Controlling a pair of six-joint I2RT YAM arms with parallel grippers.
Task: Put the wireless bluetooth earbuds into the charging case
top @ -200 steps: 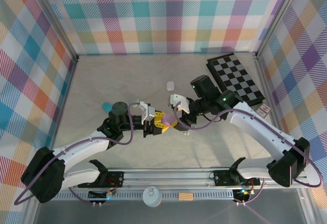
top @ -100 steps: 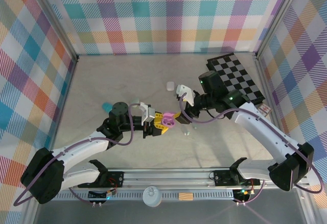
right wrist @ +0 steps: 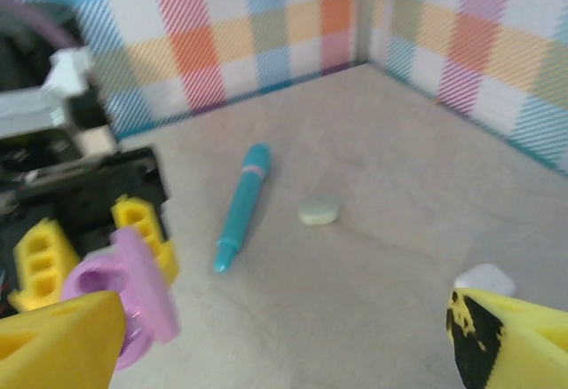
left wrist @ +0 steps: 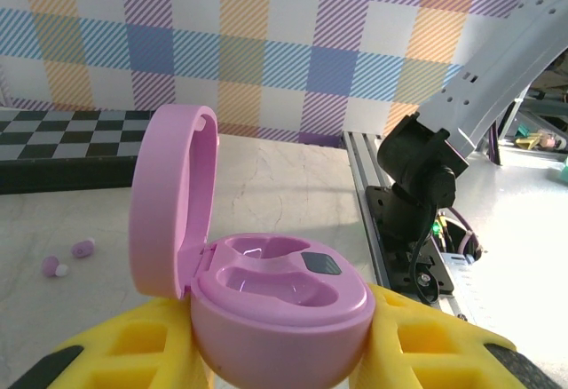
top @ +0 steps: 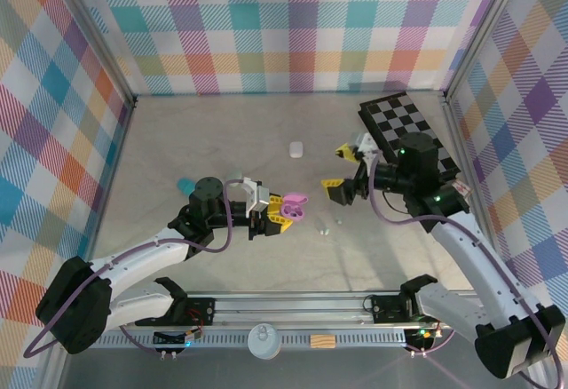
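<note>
— Jaws, seen from above?
— Left gripper (top: 277, 212) clamps the glossy pink charging case (top: 294, 202), lid up. Right gripper (top: 340, 171) gapes wide, holding nothing. Tiny earbuds (top: 323, 227) lie on the table (top: 213, 140) near the case.
— Left wrist?
— Yellow ribbed fingers (left wrist: 426, 353) pinch the charging case (left wrist: 280, 305); purple earbuds (left wrist: 82, 248) lie apart from it.
— Right wrist?
— Yellow fingertips (right wrist: 53, 345) are spread; beyond them are a teal pen (right wrist: 241, 207) and a mint pebble case (right wrist: 318, 211).

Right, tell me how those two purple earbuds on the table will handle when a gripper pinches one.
The purple earbuds look tiny and rounded, so a nudge would probably send them rolling or skidding. Their smooth plastic is likely slippery between the yellow fingers. Compared with the pink case they seem very light, so a closing finger may flick one away.
</note>
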